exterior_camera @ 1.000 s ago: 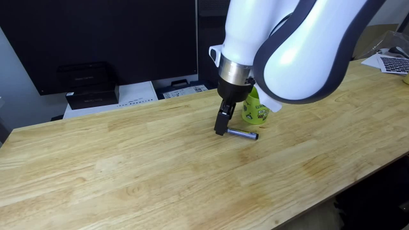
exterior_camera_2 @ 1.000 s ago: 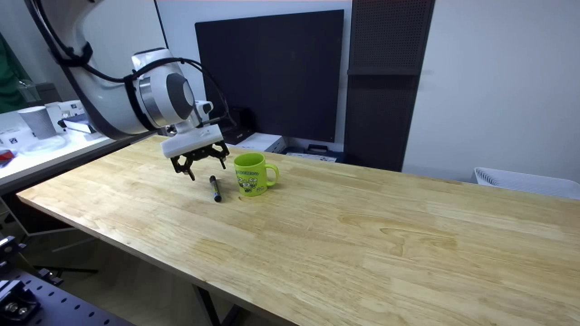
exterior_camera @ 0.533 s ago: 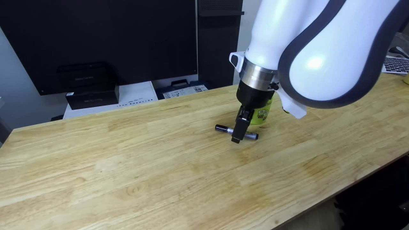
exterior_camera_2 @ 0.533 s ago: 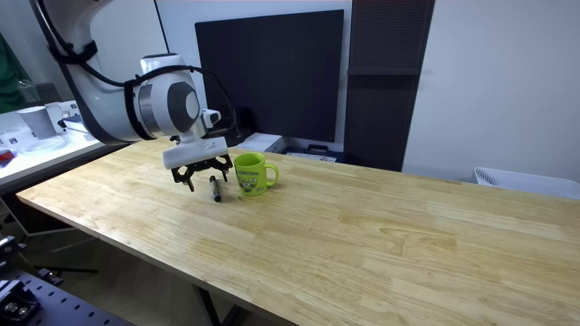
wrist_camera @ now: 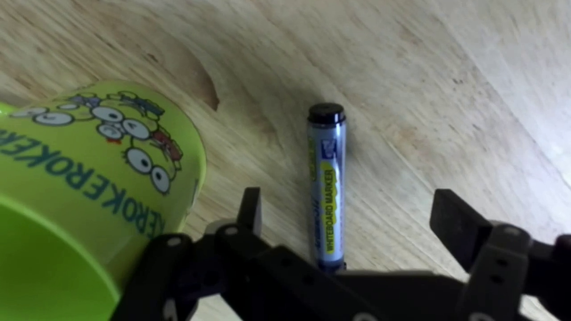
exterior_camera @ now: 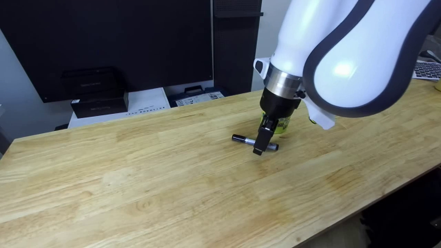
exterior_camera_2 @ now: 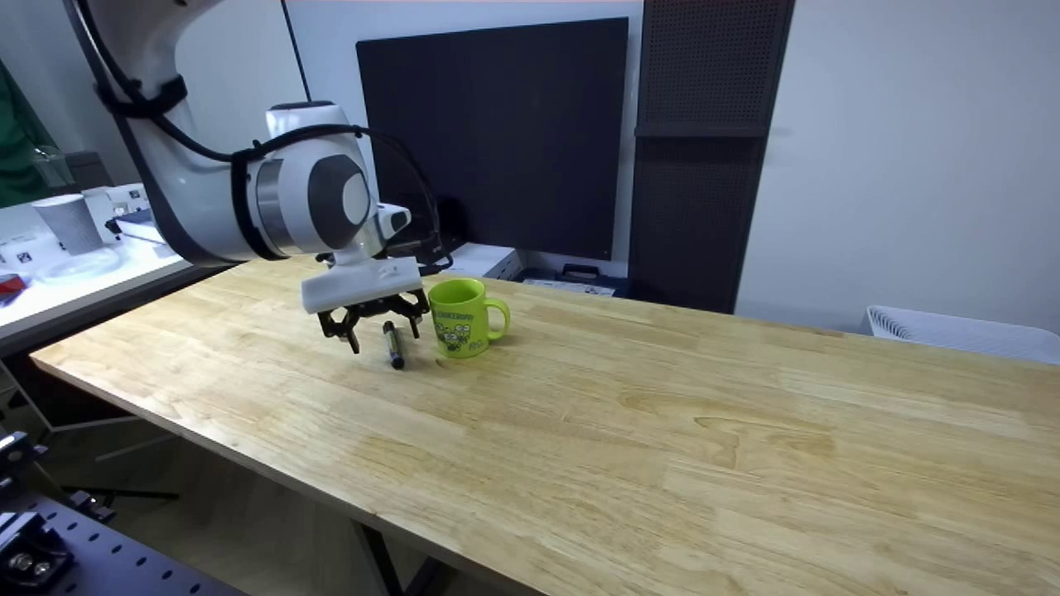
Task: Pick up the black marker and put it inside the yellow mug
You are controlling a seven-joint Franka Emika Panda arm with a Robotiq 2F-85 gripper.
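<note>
Wrist view gives me the closest look: my pincer is spread wide, its two black fingertips well apart. Just beside it, upright and partly out of view, stands the yellow mug, big-eyed cartoon faces and dark lettering on its side; the pincer's linkage overlaps it from where I look, and I can't tell whether they touch. Lower down, the black marker lies flat on the bench between the fingers, apart from both and nearer the one on the mug's side. I can read WHITEBOARD MARKER on the yellow patch along its silvery barrel, while one end runs under the linkage, out of my sight. In an exterior view I see a finger crossing in front of that barrel, a black end showing to either side; whether the fingertips meet the bench I can't make out. The mug's handle points away from the pincer. Past the bench's far edge a white box carries a black box, and behind them a large dark panel shows in front of the pale wall.
</note>
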